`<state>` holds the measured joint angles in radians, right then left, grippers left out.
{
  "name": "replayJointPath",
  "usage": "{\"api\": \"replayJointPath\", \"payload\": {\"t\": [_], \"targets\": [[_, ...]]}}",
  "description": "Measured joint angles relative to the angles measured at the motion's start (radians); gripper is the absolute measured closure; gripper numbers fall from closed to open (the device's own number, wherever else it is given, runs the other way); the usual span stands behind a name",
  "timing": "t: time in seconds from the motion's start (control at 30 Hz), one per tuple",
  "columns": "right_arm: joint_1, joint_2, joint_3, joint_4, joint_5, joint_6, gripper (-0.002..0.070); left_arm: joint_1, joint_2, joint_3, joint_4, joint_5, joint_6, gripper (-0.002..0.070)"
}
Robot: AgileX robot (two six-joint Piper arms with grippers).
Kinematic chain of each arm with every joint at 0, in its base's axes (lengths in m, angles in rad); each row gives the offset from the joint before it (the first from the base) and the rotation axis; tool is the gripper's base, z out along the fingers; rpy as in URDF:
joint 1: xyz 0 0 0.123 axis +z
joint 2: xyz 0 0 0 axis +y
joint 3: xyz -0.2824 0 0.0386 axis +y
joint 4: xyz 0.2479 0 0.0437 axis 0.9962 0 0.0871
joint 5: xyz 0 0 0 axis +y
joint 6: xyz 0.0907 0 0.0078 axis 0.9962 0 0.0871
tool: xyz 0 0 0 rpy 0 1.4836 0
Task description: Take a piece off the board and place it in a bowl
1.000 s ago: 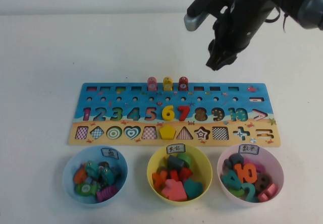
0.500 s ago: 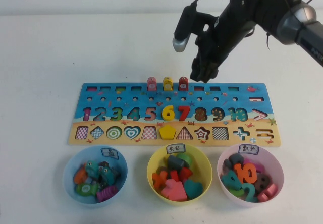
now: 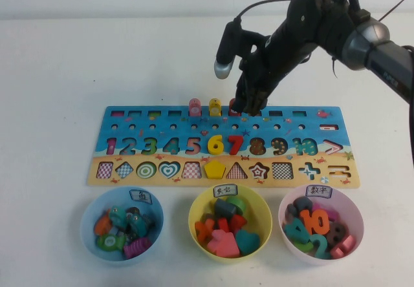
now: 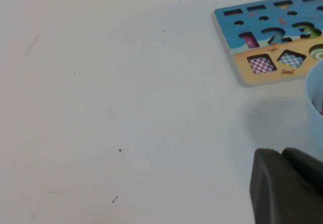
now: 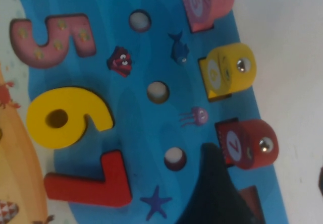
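right wrist view: right gripper [image 5: 262, 183] is spread wide, empty, just above the small red arch-topped peg [image 5: 248, 144] standing upright in the long blue wooden board [image 5: 141, 57]'s far row, beside the yellow peg [image 5: 228, 73]; left gripper [image 4: 287, 183] sits parked, unreadable.

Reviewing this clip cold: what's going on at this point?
The right gripper hangs open right over the red piece, which stands in its slot at the board's far edge beside the yellow and pink pegs, not yet gripped. The light blue bowl waits in front. The left gripper sits parked off the board's left end.
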<state>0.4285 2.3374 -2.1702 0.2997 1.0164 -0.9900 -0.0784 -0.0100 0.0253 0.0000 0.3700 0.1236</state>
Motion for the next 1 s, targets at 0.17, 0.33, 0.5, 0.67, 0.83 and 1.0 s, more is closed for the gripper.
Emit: {"api": "replayJointPath", "payload": {"t": [0.17, 0.33, 0.5, 0.67, 0.83, 1.0], "targets": [[0.0, 0.012, 0.0, 0.004, -0.038, -0.001, 0.0288, 0.0, 0.0, 0.0, 0.0, 0.0, 0.0, 0.068], [0.0, 0.014, 0.0, 0.005, -0.067, -0.003, 0.0288, 0.0, 0.0, 0.0, 0.0, 0.0, 0.0, 0.068], [0.0, 0.02, 0.0, 0.009, -0.08, -0.003, 0.0288, 0.0, 0.0, 0.0, 0.0, 0.0, 0.0, 0.068], [0.0, 0.043, 0.0, 0.016, -0.081, -0.003, 0.0288, 0.0, 0.0, 0.0, 0.0, 0.0, 0.0, 0.068], [0.0, 0.052, 0.0, 0.019, -0.084, -0.003, 0.0306, 0.0, 0.0, 0.0, 0.0, 0.0, 0.0, 0.068], [0.0, 0.052, 0.0, 0.023, -0.092, -0.003, 0.0405, 0.0, 0.0, 0.0, 0.0, 0.0, 0.0, 0.068]]}}
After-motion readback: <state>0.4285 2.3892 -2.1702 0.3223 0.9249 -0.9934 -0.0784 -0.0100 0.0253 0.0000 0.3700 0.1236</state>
